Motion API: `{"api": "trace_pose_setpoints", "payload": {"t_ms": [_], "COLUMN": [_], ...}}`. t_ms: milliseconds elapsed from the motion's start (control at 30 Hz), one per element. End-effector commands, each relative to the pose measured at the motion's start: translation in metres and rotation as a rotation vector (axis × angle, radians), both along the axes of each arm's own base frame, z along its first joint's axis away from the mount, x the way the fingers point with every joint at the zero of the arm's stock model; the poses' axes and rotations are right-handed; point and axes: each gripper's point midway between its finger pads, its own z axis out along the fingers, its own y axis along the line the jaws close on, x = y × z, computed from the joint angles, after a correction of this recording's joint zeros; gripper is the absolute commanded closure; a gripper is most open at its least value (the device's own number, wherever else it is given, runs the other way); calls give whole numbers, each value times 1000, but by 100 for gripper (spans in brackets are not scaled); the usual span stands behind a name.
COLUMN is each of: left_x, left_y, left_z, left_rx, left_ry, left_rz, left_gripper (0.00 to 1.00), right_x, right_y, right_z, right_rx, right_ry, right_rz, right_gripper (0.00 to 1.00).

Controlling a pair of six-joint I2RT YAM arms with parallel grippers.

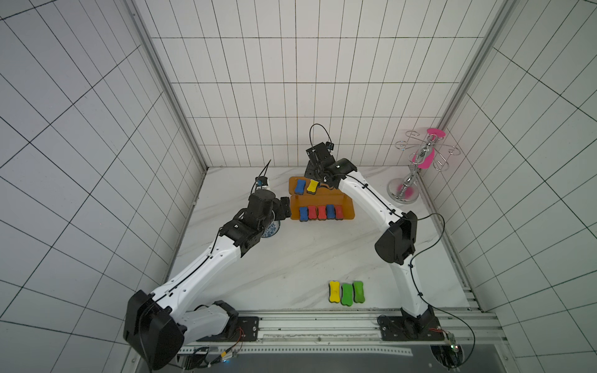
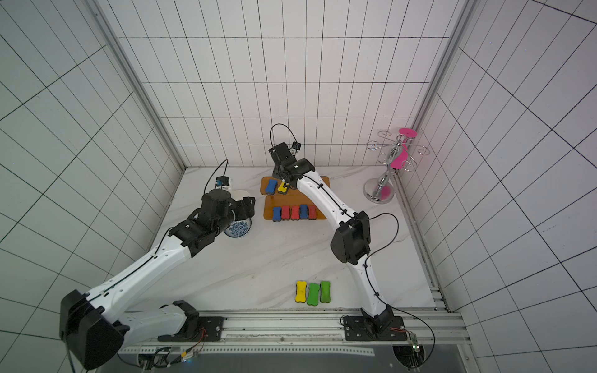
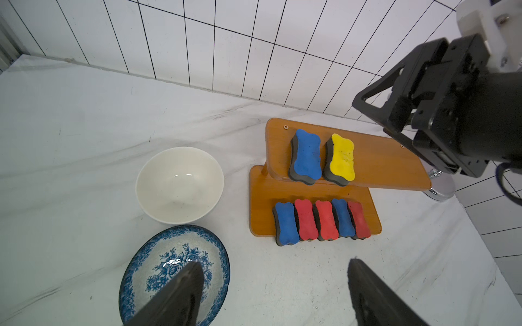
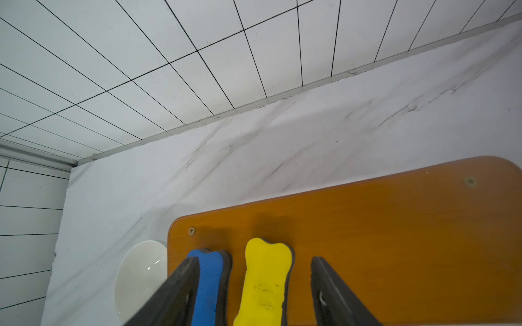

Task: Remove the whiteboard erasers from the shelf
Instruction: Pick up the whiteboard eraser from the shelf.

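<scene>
Yellow foam eraser [image 4: 265, 282], on the shelf's [image 4: 395, 225] top board, is straddled by the right gripper [image 4: 254, 259], spread wide and clamping nothing, presumably for a side pinch. The left gripper [image 3: 274, 262] is held open, empty, short of the lower row [image 3: 322, 220].

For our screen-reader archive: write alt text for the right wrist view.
The open right gripper frames a yellow bone-shaped foam eraser beside a blue eraser on the orange-brown wooden shelf; a white bowl, marble table and tiled wall lie beyond.

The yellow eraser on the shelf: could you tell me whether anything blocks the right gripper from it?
Nothing lies between them; the open right gripper faces the yellow eraser, but the neighbouring blue eraser seems in one finger's path.
</scene>
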Motion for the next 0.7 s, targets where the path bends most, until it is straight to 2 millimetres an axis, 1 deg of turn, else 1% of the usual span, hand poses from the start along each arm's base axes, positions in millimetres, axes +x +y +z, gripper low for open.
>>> {"api": "trace_pose_setpoints", "payload": {"t_ms": [0, 300, 433, 600, 667], "left_x": [-5, -5, -5, -5, -5], "left_y": [10, 12, 13, 14, 15], "left_z": [8, 6, 7, 8, 8], "left_rx": [-6, -3, -8, -7, -8], "left_ry": [-14, -11, -12, -16, -17], "left_rz": [29, 31, 32, 37, 39], "left_gripper": [16, 16, 16, 16, 16], "right_x": [-5, -8, -10, -10, -10], "right_y": [-1, 3, 0, 0, 1], "right_z": [-28, -49, -60, -69, -72], "right_rx": [-47, -93, -119, -131, -132], "right_ry": [66, 106, 126, 143, 147], "right_rz": [-34, -13, -18, -16, -11], "right_gripper": [35, 35, 39, 44, 45]}}
